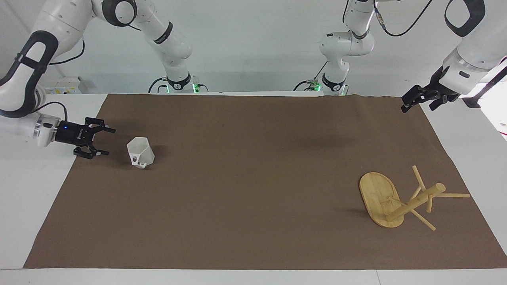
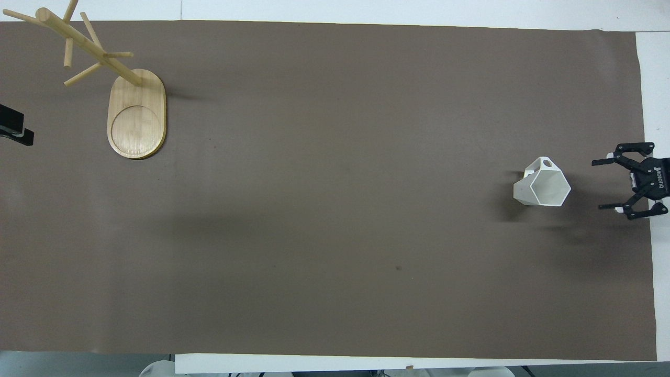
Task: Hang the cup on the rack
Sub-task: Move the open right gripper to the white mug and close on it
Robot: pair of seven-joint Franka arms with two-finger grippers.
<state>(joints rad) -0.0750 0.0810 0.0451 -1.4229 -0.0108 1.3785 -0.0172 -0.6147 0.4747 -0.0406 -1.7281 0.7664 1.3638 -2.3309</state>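
Observation:
The white faceted cup [image 1: 140, 152] stands upright on the brown mat toward the right arm's end, its handle on the side away from the robots; it also shows in the overhead view [image 2: 544, 186]. My right gripper [image 1: 109, 141] is open and empty. It hangs over the mat at a downward slant beside the cup, pointing at it with a small gap, and shows in the overhead view [image 2: 598, 185]. The bamboo rack [image 1: 416, 202] stands upright toward the left arm's end [image 2: 137, 120], farther from the robots than the cup. My left gripper [image 1: 404, 105] waits over the mat's edge [image 2: 23, 137].
A brown mat [image 1: 253, 178] covers most of the white table [image 1: 23, 190]. The rack's thin pegs [image 1: 453, 195] stick out toward the mat's edge at the left arm's end.

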